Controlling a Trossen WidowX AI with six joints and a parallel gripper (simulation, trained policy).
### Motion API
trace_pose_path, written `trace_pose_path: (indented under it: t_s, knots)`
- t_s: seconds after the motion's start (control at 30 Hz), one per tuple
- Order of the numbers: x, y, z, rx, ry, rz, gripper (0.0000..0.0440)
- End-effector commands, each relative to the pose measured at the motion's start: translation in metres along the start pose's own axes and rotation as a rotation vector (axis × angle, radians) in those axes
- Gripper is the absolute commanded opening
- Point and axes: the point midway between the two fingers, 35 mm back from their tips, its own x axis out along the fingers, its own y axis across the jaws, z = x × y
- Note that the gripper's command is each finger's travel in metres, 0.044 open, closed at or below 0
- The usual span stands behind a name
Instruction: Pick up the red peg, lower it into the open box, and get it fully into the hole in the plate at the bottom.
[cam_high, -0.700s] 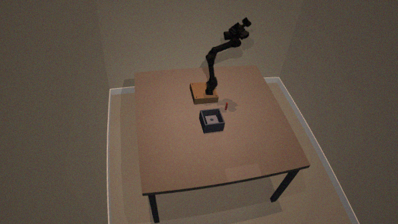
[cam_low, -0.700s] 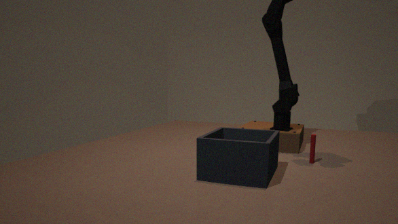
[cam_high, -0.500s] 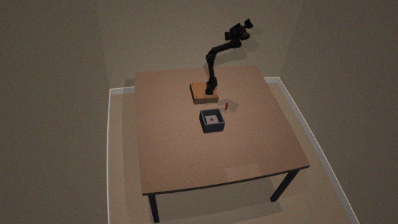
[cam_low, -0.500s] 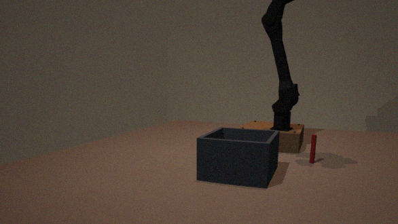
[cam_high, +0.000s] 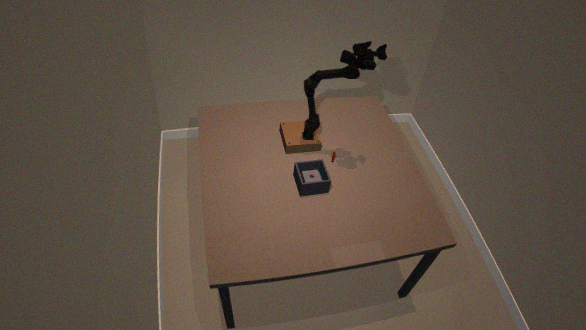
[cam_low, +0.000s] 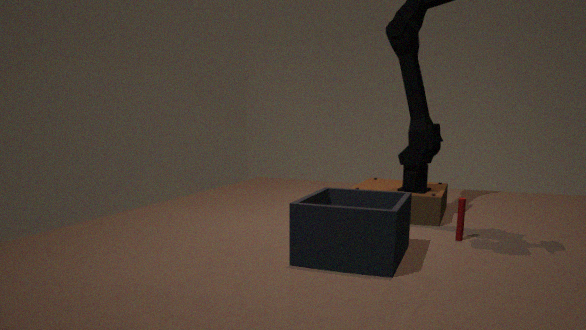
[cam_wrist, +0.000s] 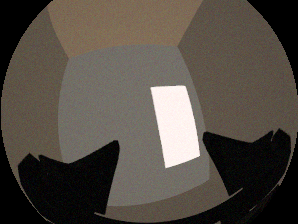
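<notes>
Room: Dim, plain walls are surrounding the table (cam_high: 250, 215) (cam_low: 150, 290), and my block base (cam_high: 295, 132) (cam_low: 432, 210) is sitting toward its far edge, seemingly giving me reach over the middle.
Fingers: My gripper (cam_high: 377, 48) (cam_wrist: 163, 141) is hanging high beyond the far edge, toward the far right corner; I am holding my fingers widely spread, with nothing between them, presumably readying them for a grasp.
Wrist view: I am facing a grey surface with a bright panel (cam_wrist: 176, 125), so I am not yet aiming at the work.
Red peg: It is standing upright on the table, right of the box and nearer the far edge than the near one; its stance is offering me its sides.
Open box (cam_high: 314, 188) (cam_low: 342, 237): It is resting between my base and the near edge, mouth up, so the peg can enter from above.
Plate (cam_high: 307, 173): It is lying at the bottom, presenting its hole upward.
Next: I am likely needing to swing back and descend over the peg.
</notes>
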Motion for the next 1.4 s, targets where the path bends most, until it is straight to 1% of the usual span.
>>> trace_pose_path:
  t_s: [0.0, 0.37, 0.73, 1.07, 1.37]
  knots:
    - [-0.005, -0.023, 0.02, -0.118, -0.022, -0.074, 0.044]
    - [-0.023, -0.069, 0.084, -0.431, -0.091, -0.279, 0.044]
    - [-0.054, -0.1, 0.156, -0.724, -0.159, -0.511, 0.044]
    - [-0.097, -0.115, 0.227, -0.95, -0.227, -0.762, 0.044]
    - [-0.152, -0.115, 0.289, -1.095, -0.303, -1.028, 0.044]
